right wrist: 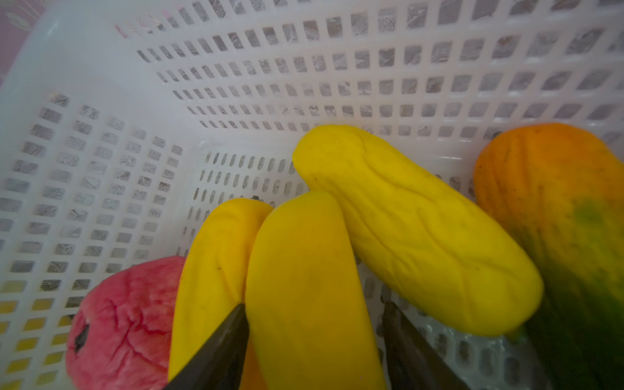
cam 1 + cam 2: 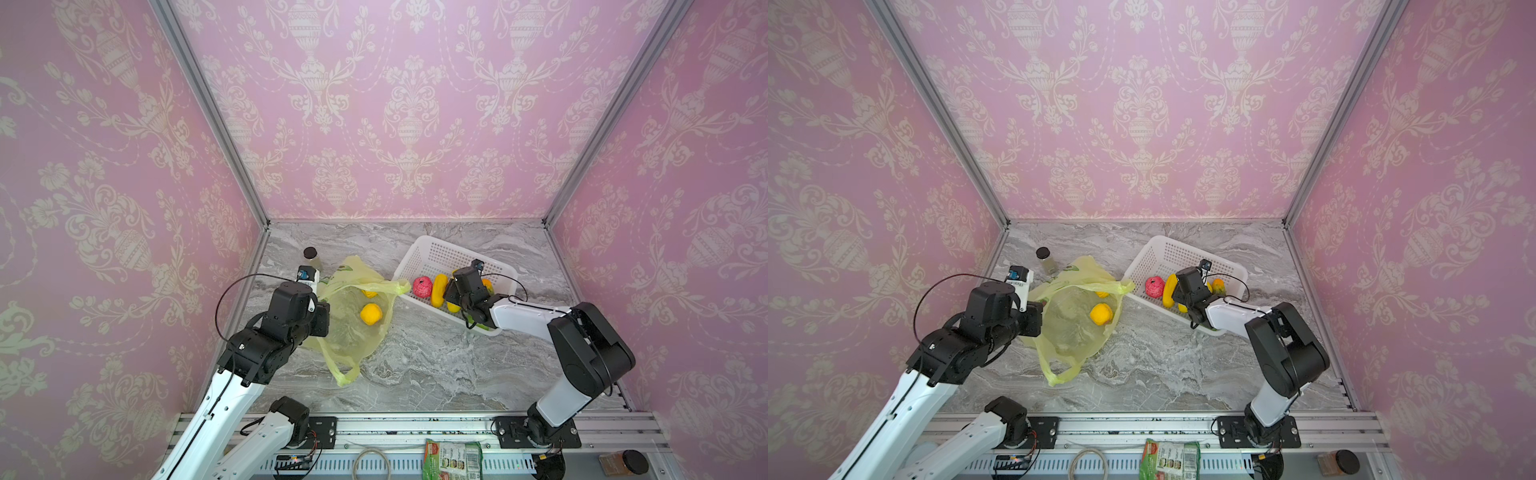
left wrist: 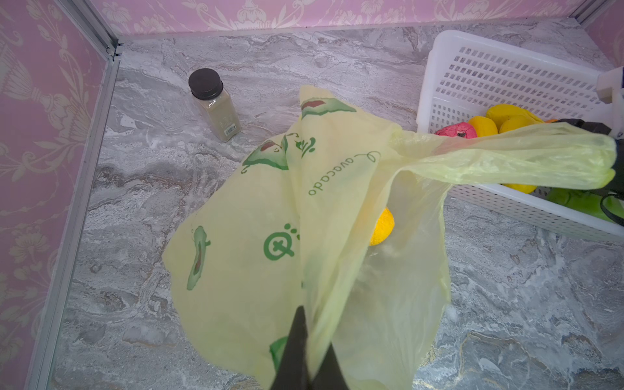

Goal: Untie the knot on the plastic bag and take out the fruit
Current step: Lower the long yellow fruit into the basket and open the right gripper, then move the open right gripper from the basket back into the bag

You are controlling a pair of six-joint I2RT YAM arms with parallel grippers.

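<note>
Leftmost, the left claw [image 3: 314, 337] is clamped tight on the plastic bag [image 2: 353, 328], which sprawls on the bench [image 2: 436, 365] with a round fruit [image 2: 370, 313] inside, while the right claw [image 1: 314, 305] stands parted astride a yellow oblong [image 1: 304, 270] in the basket [image 2: 432, 253].

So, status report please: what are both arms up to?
Left tool shut on bag. Right tool open around yellow fruit in basket. Two more fruit in bag. Bottle near bag, not blocking.

On my marble worktop [image 2: 436, 374]: white basket [image 2: 444, 255], black-capped spice bottle [image 2: 312, 259]. Green snack packet [image 2: 452, 459] sits on the front rail.
</note>
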